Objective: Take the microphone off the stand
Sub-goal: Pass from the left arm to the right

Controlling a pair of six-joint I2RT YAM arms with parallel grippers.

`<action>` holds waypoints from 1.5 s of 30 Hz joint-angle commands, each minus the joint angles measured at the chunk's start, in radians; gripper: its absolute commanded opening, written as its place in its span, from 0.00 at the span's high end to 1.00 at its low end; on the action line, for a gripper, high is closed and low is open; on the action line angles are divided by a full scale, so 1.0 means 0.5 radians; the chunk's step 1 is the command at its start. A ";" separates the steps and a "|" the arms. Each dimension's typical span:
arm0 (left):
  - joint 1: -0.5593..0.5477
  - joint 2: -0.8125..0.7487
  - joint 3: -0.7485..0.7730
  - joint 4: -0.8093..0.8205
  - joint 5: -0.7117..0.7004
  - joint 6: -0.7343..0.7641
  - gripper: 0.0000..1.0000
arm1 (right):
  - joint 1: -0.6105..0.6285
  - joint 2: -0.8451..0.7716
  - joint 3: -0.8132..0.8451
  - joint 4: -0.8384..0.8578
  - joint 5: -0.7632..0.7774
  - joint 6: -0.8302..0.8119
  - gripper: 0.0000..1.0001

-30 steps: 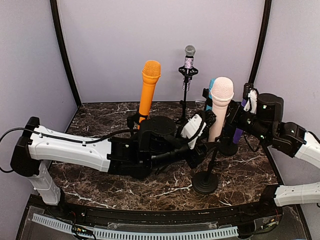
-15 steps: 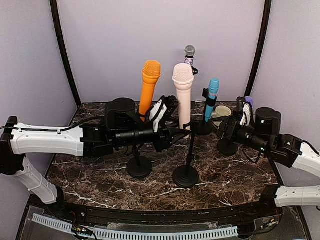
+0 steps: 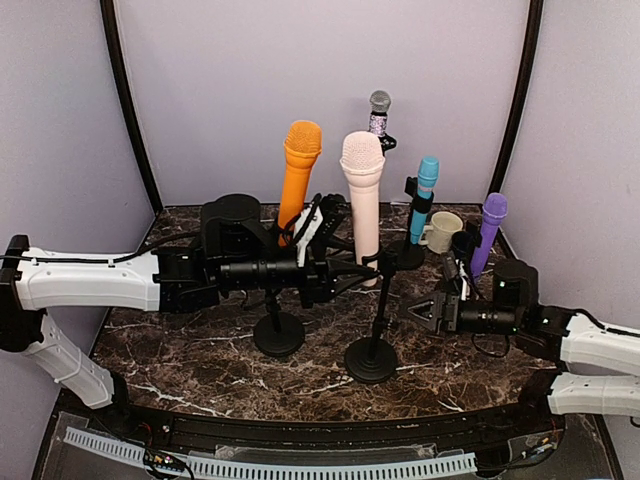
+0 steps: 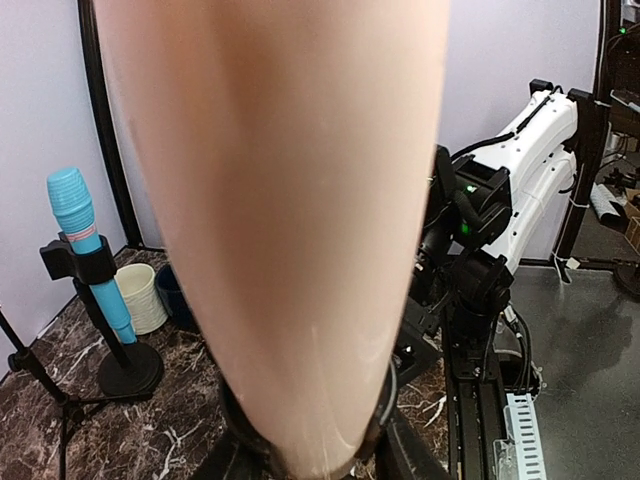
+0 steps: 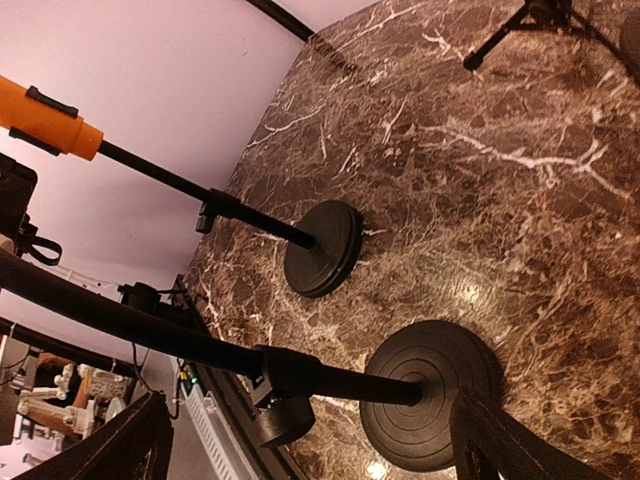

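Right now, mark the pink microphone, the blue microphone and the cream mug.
pink microphone (image 3: 362, 160): top view, on its mesh head.
blue microphone (image 3: 428, 172): top view, on its head.
cream mug (image 3: 444, 232): top view, on its side wall.

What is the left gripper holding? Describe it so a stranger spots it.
On the marble table, find the row of microphones. The pink microphone stands mid-row, between the orange microphone and the blue microphone; it alone is pale pink, with the broadest head.

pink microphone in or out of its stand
In, and upright. The top view shows the pink microphone seated by its lower end in the stand clip, the left gripper closed on its body.
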 commanded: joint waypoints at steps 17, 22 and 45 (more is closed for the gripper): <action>0.008 -0.010 0.122 -0.015 0.216 -0.070 0.96 | -0.158 0.413 -0.126 0.571 -0.809 0.066 0.24; 0.008 -0.003 0.125 -0.011 0.217 -0.070 0.96 | -0.158 0.497 -0.127 0.647 -0.906 0.074 0.35; 0.008 0.010 0.150 -0.050 0.257 -0.060 0.96 | -0.136 0.556 -0.158 0.782 -0.971 0.068 0.95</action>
